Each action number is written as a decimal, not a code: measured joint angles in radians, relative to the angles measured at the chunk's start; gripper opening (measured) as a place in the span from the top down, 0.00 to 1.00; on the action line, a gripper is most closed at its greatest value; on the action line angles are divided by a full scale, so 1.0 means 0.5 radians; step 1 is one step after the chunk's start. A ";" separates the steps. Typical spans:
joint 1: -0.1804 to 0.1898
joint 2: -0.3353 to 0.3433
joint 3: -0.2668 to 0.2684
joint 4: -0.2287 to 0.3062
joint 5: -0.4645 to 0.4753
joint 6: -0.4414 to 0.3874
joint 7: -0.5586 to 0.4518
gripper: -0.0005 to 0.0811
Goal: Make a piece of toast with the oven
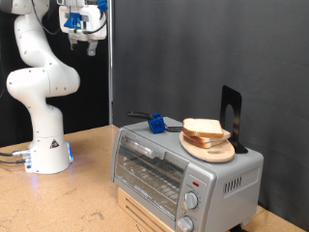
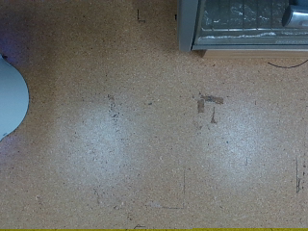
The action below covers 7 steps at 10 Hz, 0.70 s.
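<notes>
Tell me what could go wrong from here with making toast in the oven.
The slices of bread lie on a wooden plate on top of the oven, near its edge; a clumsy approach might push both off. The oven door looks closed, so bread cannot go in yet. The hand is high up and far from the bread, and the wrist view shows mostly bare table, so aiming could be off.

setting: robotics lab test bench | evidence: white Franka arm bolted to a cork-textured tabletop | black curtain backdrop behind | staged kitchen props: silver toaster oven with wooden plate on top | cables trail at the arm's base
</notes>
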 joint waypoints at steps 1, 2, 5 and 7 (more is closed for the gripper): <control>0.013 -0.002 -0.005 0.000 -0.002 0.001 -0.173 0.16; 0.039 -0.008 -0.021 0.000 -0.015 0.008 -0.412 0.16; 0.107 -0.023 -0.117 -0.116 -0.089 0.379 -1.084 0.16; 0.127 -0.058 -0.130 -0.166 -0.105 0.451 -1.168 0.16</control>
